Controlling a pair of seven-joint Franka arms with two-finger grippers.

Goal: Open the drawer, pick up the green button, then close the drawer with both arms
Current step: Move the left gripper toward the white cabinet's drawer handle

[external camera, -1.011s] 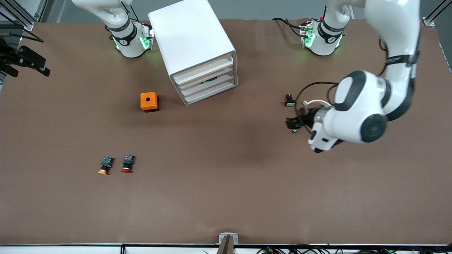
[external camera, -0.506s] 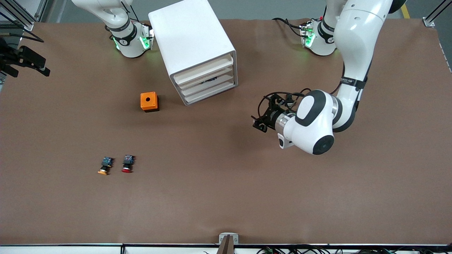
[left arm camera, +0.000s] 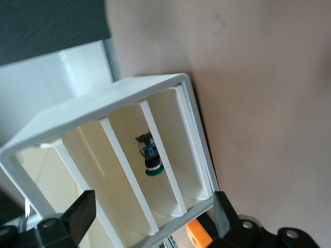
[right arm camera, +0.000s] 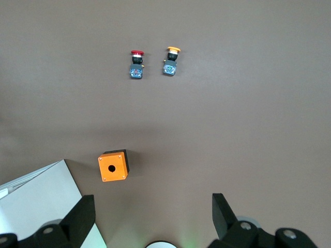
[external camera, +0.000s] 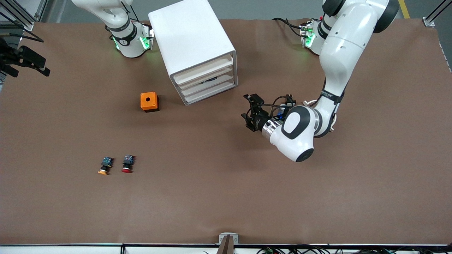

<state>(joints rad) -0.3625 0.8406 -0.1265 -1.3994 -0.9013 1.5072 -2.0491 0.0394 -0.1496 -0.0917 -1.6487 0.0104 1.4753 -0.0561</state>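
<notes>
1. My left gripper (external camera: pixel 250 113), fingers spread, hovers before the white rounded plastic cabinet (external camera: pixel 192 46).
2. I'd hook squarely the shallow white drawer (external camera: pixel 208 80) holding the green-capped button (left arm camera: pixel 150 156).
3. The right gripper (right arm camera: pixel 150 219), spread, waits well away from the cabinet.

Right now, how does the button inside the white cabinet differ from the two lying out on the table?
The green-capped button lies inside a drawer of the cabinet; the orange-capped button and red-capped button lie side by side on the open table. Cap colour differs too. All share dark bodies with bluish rear parts.
</notes>
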